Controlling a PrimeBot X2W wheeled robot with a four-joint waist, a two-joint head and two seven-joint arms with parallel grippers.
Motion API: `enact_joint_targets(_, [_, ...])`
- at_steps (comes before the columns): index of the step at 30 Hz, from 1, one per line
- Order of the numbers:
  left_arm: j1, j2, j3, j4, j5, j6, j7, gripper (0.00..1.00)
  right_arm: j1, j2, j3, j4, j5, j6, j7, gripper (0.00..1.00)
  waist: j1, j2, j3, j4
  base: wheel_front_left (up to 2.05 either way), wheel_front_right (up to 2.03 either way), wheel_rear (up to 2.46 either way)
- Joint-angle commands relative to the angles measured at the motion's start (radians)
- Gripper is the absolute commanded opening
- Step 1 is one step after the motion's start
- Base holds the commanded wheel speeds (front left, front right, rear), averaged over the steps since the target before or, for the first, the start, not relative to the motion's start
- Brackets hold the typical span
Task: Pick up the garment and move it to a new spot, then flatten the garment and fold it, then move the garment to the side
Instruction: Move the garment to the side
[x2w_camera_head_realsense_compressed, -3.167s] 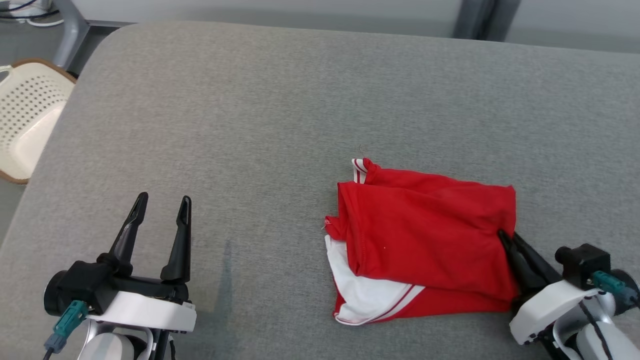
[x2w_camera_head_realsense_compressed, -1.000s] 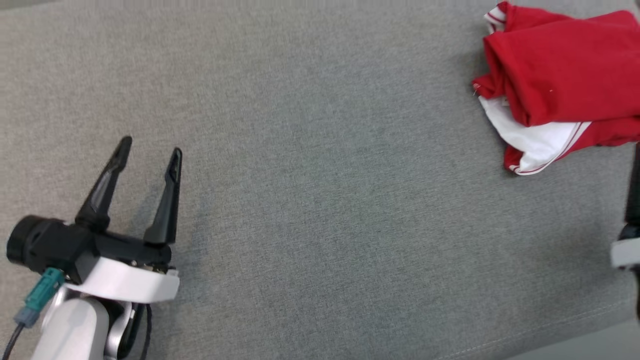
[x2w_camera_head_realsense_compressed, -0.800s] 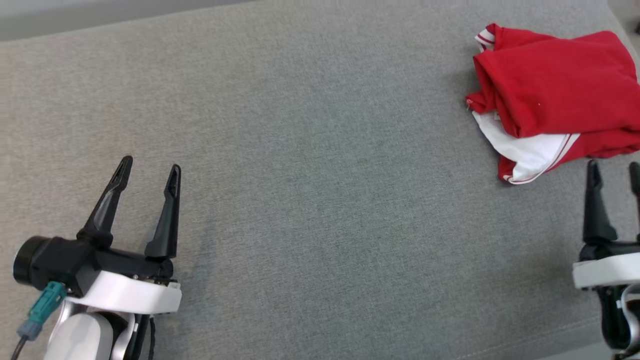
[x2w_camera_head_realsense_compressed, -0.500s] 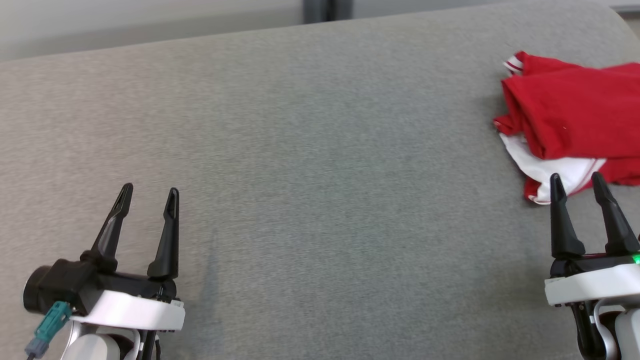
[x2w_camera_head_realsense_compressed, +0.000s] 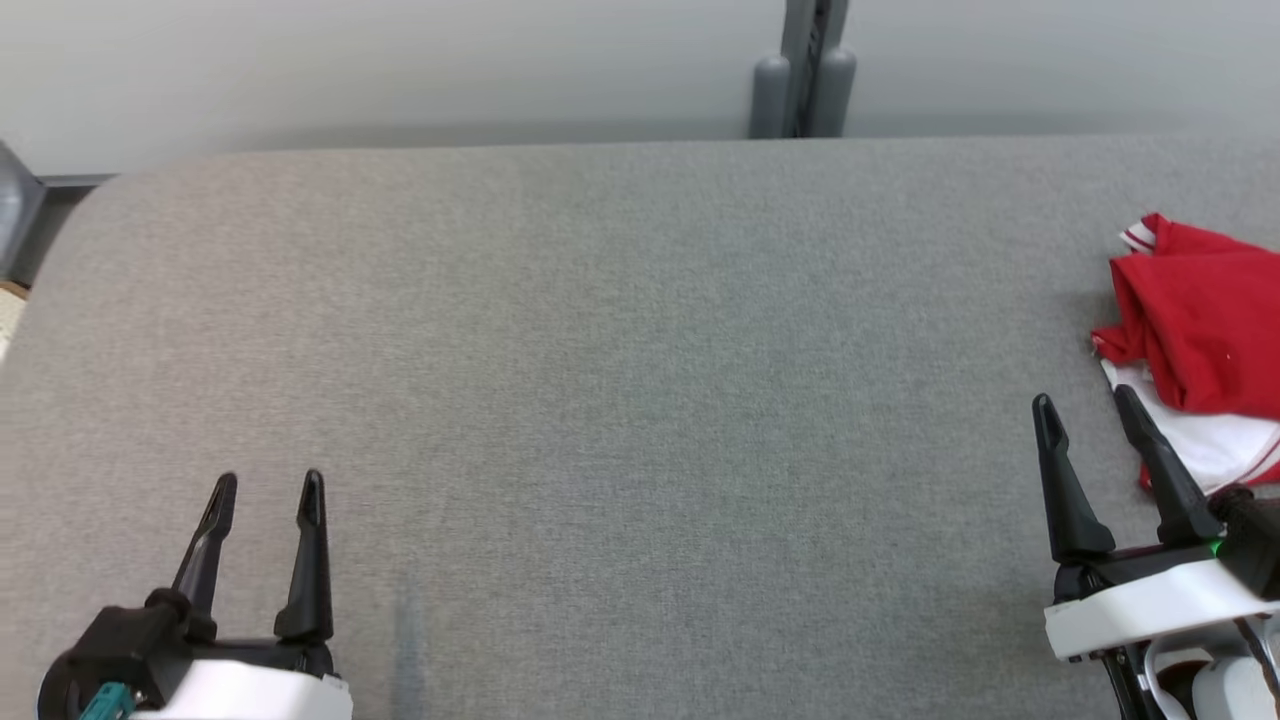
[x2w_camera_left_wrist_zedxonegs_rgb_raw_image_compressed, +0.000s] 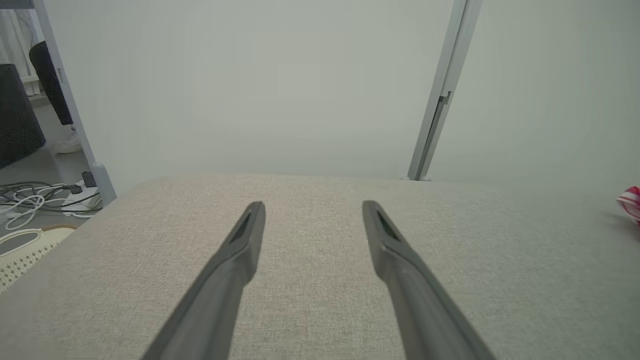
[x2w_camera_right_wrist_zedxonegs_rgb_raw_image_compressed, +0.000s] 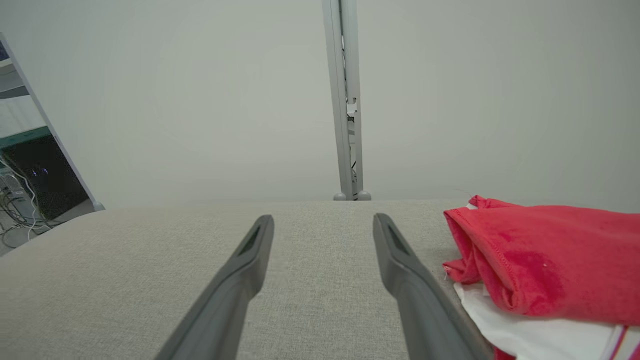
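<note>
The garment is a folded red piece with a white striped panel, lying at the far right of the grey padded table. In the right wrist view the garment lies just to the right of the right-hand finger. My right gripper hovers low at the lower right, open and empty, just left of the cloth. At the lower left, my left gripper stands open and empty, far from it. A red edge of the garment peeks in at the right of the left wrist view.
A grey wall and an upright metal post stand behind the table's far edge. Off the table's left end are a cream perforated basket and loose cables on the floor. The table's rounded left corner is in view.
The head camera has swung and tilted up, so the far edge and wall show now. My right gripper has let go of the garment and drawn back; it stands open beside it.
</note>
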Motion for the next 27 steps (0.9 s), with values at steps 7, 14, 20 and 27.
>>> enact_joint_targets(7, [0.064, 0.009, 0.006, -0.002, -0.007, 0.018, 0.003, 1.00, 0.055, -0.004, 0.004, -0.028, -0.017, 0.000, 0.017, 1.00, 0.0000, 0.0000, -0.072, 0.013, 0.00, 0.00, 0.00])
enact_joint_targets(14, [0.126, 0.014, 0.004, -0.023, -0.007, 0.035, 0.020, 1.00, 0.125, -0.002, -0.027, -0.053, -0.019, 0.000, 0.034, 1.00, 0.0000, 0.0000, -0.132, -0.001, 0.00, 0.00, 0.00])
enact_joint_targets(20, [0.174, 0.019, -0.003, -0.047, -0.010, 0.045, 0.040, 1.00, 0.183, -0.007, -0.043, -0.073, -0.014, 0.000, 0.060, 1.00, 0.0000, 0.0000, -0.165, -0.005, 0.00, 0.00, 0.00])
enact_joint_targets(27, [0.197, 0.026, -0.007, -0.065, -0.014, 0.049, 0.058, 1.00, 0.222, -0.016, -0.056, -0.101, -0.023, 0.000, 0.084, 1.00, 0.0000, 0.0000, -0.178, -0.005, 0.00, 0.00, 0.00])
